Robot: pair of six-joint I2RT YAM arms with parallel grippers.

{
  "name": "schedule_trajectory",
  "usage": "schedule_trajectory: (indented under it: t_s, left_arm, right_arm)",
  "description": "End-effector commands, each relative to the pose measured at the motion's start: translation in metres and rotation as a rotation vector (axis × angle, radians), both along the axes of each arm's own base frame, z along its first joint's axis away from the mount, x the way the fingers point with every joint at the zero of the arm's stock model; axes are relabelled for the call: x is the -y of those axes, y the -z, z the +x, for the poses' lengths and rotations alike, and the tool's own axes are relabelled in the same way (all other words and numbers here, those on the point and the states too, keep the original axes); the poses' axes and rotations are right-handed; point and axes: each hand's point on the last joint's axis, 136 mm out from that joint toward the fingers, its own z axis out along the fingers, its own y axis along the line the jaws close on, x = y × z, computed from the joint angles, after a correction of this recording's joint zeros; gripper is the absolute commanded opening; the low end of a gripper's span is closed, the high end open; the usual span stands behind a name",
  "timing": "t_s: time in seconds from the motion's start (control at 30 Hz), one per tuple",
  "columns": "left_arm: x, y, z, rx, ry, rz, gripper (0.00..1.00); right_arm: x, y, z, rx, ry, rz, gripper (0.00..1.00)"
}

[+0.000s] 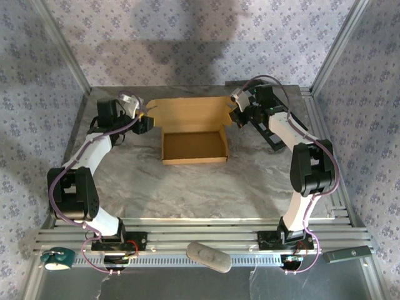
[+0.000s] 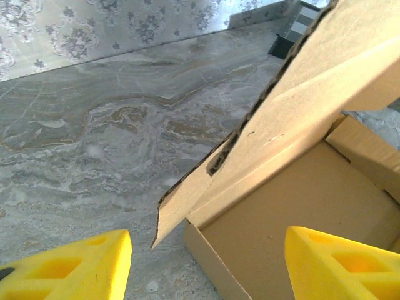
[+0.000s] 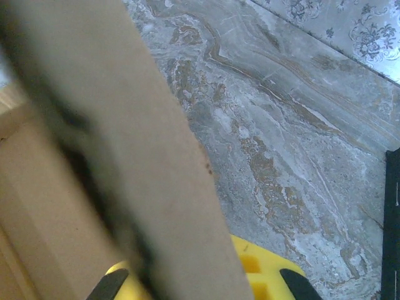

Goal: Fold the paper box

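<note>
Tan paper box [image 1: 194,147], lid [image 1: 187,112] raised; left gripper [image 1: 147,120] wide, right gripper [image 1: 236,116] pinching the lid

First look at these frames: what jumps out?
The tan paper box sits on the grey marble table, its tray formed and its lid open toward the far side. Both arms curl in on it: the left gripper is open at the lid's left corner, and the right gripper is shut at its right corner.
</note>
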Motion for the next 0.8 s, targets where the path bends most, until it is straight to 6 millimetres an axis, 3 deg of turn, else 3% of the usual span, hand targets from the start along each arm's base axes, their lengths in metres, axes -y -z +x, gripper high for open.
schedule_trajectory:
  t_s: [0.0,0.17,0.47,0.57,0.77]
  left_arm:
    - [-0.001,-0.012,0.003,0.093,0.046,0.056,0.65]
    - [-0.008,-0.018,0.026,0.133,0.008,0.076,0.66]
    - [0.026,-0.004,0.027,0.073,0.084,0.058,0.65]
    - [0.035,0.004,0.029,0.018,0.068,0.102,0.59]
    - [0.019,0.008,0.041,-0.084,-0.162,0.13,0.34]
  right_arm:
    - [-0.007,-0.003,-0.001,-0.014,-0.045,0.009,0.0]
    - [-0.008,-0.003,0.0,-0.019,-0.047,0.004,0.0]
    - [-0.015,0.002,0.0,-0.028,-0.045,0.0,0.0]
    - [-0.017,0.002,0.004,-0.027,-0.016,0.002,0.0]
    - [-0.027,-0.005,0.008,-0.023,0.063,0.009,0.0]
